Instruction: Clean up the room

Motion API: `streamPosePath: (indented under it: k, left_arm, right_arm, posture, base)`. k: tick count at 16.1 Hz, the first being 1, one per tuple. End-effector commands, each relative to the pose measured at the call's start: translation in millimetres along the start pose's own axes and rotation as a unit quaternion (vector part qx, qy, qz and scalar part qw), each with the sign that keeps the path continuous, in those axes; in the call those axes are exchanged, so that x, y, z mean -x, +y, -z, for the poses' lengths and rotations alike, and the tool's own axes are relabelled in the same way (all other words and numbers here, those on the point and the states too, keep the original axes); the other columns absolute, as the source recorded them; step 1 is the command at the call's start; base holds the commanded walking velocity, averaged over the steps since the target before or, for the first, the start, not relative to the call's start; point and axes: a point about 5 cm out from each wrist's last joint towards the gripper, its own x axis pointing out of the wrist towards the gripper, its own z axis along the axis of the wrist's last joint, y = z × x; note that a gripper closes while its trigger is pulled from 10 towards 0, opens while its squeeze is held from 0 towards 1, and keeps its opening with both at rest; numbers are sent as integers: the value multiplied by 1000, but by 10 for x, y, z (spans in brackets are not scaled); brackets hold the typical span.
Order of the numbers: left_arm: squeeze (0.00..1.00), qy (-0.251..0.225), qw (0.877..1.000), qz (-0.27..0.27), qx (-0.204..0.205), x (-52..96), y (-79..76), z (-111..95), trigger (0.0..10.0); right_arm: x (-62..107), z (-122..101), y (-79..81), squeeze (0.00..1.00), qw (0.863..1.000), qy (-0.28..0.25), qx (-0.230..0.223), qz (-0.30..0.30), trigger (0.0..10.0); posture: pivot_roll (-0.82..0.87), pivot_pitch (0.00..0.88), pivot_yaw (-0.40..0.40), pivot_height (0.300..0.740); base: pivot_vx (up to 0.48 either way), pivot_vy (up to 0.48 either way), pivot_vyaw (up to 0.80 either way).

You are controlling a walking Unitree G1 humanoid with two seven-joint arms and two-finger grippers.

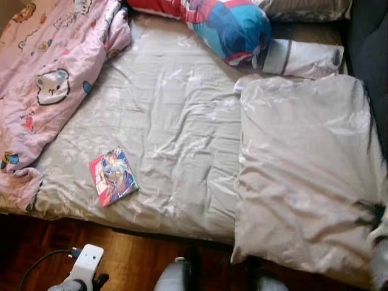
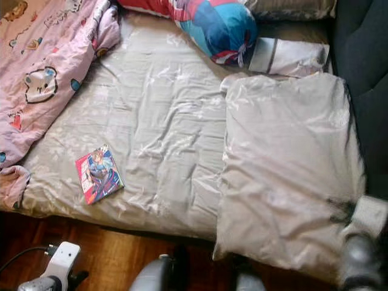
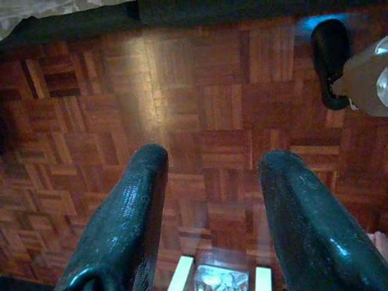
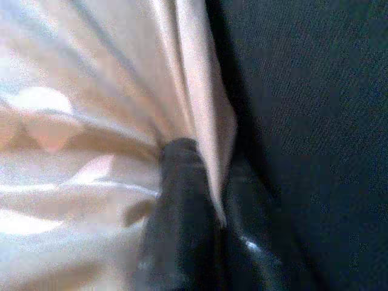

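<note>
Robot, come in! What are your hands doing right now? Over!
Right gripper shut on grey pillow, near edge. Left gripper open, idle over floor. Comic book on bed, untouched.

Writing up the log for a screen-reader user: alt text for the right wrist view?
Close up, the right gripper has its two black fingers shut on a bunched fold of the shiny beige pillow, the cloth pinched between them. A dark fabric surface lies right beside the pillow's edge.
</note>
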Motion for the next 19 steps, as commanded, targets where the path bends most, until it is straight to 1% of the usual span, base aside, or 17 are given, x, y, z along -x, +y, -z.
streamPosePath:
  k: [1, 2, 3, 4, 5, 6, 9, 10, 11, 12, 14, 15, 16, 17, 19]
  left_arm:
    - [0, 37, 999, 1, -1, 48, 4, 207, 10000]
    - [0, 37, 999, 0, -2, 46, 4, 204, 10000]
    - [0, 37, 999, 0, -2, 45, 4, 200, 10000]
    - [0, 36, 999, -1, -2, 44, 3, 196, 10000]
    - [0, 35, 999, -1, -1, 41, -2, 192, 10000]
    - [0, 32, 999, -1, 3, 36, -13, 181, 10000]
    - [0, 30, 1000, 2, 5, 27, -32, 166, 10000]
    - [0, 30, 1000, 2, 6, 26, -37, 165, 10000]
    - [0, 30, 1000, 2, 7, 23, -45, 165, 10000]
    - [0, 31, 999, 2, 8, 22, -49, 164, 10000]
    - [0, 29, 1000, 3, 11, 10, -78, 150, 10000]
    - [0, 28, 1000, 3, 11, 7, -85, 144, 10000]
    - [0, 28, 1000, 3, 12, 4, -93, 139, 10000]
    - [0, 26, 1000, 3, 13, -2, -108, 130, 10000]
    - [0, 23, 1000, 3, 19, -8, -127, 121, 10000]
  right_arm:
    - [167, 546, -65, 0, 995, 95, -10, 19, 10000]
    - [222, 669, -4, 0, 993, 111, -20, 14, 10000]
    - [241, 705, 31, 1000, 993, 115, -28, 12, 10000]
    - [253, 724, 74, 1000, 993, 114, -33, 6, 10000]
    - [247, 695, 118, 1000, 994, 103, -28, -1, 10000]
    - [213, 601, 111, 1000, 996, 80, -29, 8, 10000]
    - [140, 404, -14, 1000, 997, 41, -42, 47, 10000]
    - [123, 341, -22, 706, 997, 25, -51, 48, 10000]
    - [106, 256, 16, 0, 998, -1, -52, 34, 10000]
    - [100, 211, 47, 0, 998, -15, -51, 24, 10000]
    - [108, 18, 241, 0, 994, -88, -52, -27, 10000]
    - [126, -8, 306, 0, 992, -105, -50, -42, 10000]
    - [150, -5, 367, 0, 991, -115, -41, -57, 10000]
    - [200, 25, 464, 0, 988, -129, -40, -79, 10000]
    - [293, 136, 584, 0, 984, -137, -37, -104, 10000]
  posture:
    - [42, 330, 160, 740]
    - [47, 327, 163, 740]
    - [42, 323, 160, 740]
    - [39, 320, 158, 740]
    - [43, 316, 155, 740]
    - [44, 310, 151, 740]
    - [33, 303, 143, 740]
    - [32, 299, 140, 740]
    - [30, 291, 135, 740]
    - [29, 289, 134, 740]
    - [16, 273, 124, 740]
    - [9, 268, 119, 740]
    - [5, 266, 116, 740]
    - [0, 260, 107, 740]
    - [-13, 251, 95, 740]
  base:
    - [0, 0, 0]
    - [0, 0, 0]
    - [0, 0, 0]
    - [0, 0, 0]
    - [0, 0, 0]
    - [0, 0, 0]
    - [0, 0, 0]
    - [0, 0, 0]
    - [0, 0, 0]
    - [0, 0, 0]
    - [0, 0, 0]
    - [0, 0, 0]
    - [0, 0, 0]
    - [0, 0, 0]
    - [0, 0, 0]
